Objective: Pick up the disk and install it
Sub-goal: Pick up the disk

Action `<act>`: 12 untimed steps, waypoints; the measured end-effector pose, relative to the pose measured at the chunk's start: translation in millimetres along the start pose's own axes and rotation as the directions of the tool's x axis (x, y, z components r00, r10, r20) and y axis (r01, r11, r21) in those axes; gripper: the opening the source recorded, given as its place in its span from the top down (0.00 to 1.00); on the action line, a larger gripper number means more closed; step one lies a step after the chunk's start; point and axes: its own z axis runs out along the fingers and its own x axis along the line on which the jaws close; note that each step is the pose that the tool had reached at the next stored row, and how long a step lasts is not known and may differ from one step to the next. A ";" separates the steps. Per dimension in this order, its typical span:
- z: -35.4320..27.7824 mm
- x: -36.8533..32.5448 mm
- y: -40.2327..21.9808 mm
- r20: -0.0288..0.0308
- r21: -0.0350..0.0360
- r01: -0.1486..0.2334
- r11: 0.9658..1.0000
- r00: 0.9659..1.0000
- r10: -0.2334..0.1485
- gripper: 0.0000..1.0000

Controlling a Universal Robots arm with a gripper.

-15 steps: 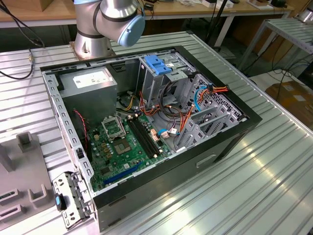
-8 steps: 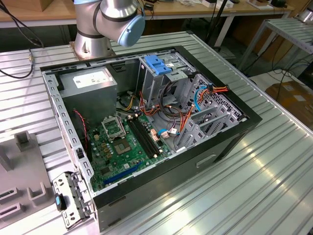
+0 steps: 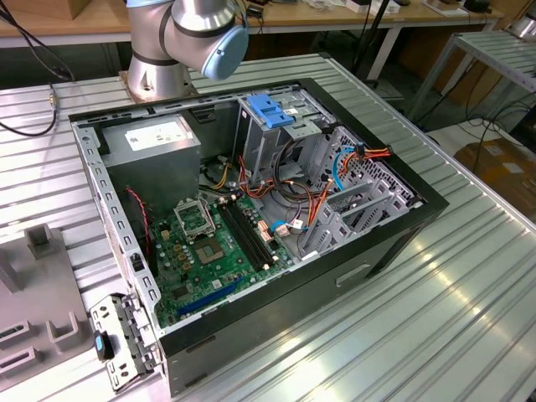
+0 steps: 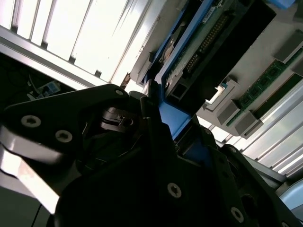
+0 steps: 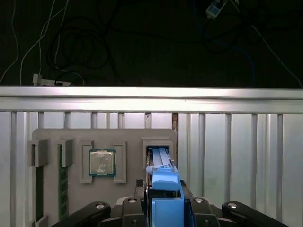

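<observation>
The disk [image 5: 160, 161] stands on edge in a slot of the grey holder tray [image 5: 128, 137], its blue plastic edging facing up. In the first wrist view my gripper [image 5: 165, 201] sits straight over it, a dark finger tight against each blue side. The second wrist view shows the same grip [image 4: 176, 126] from the side, with the disk's [image 4: 203, 42] green circuit board and connector in view. The jaws look shut on the disk, whose lower end is level with the slot.
The holder tray also carries a processor chip [image 5: 102, 162] and memory sticks [image 5: 61, 182]. In the exterior view the open computer case [image 3: 251, 209] lies on the slatted metal table, with a blue-handled drive cage [image 3: 272, 113], a power supply [image 3: 155, 138] and loose cables inside. The arm's base [image 3: 184, 42] stands behind it.
</observation>
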 end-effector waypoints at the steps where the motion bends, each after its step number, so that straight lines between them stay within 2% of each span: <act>1: 0.1 0.0 0.0 0.000 0.000 0.000 1.000 1.000 0.000 0.63; 12: 0.6 0.0 0.0 0.000 0.000 -0.007 1.000 1.000 0.007 0.63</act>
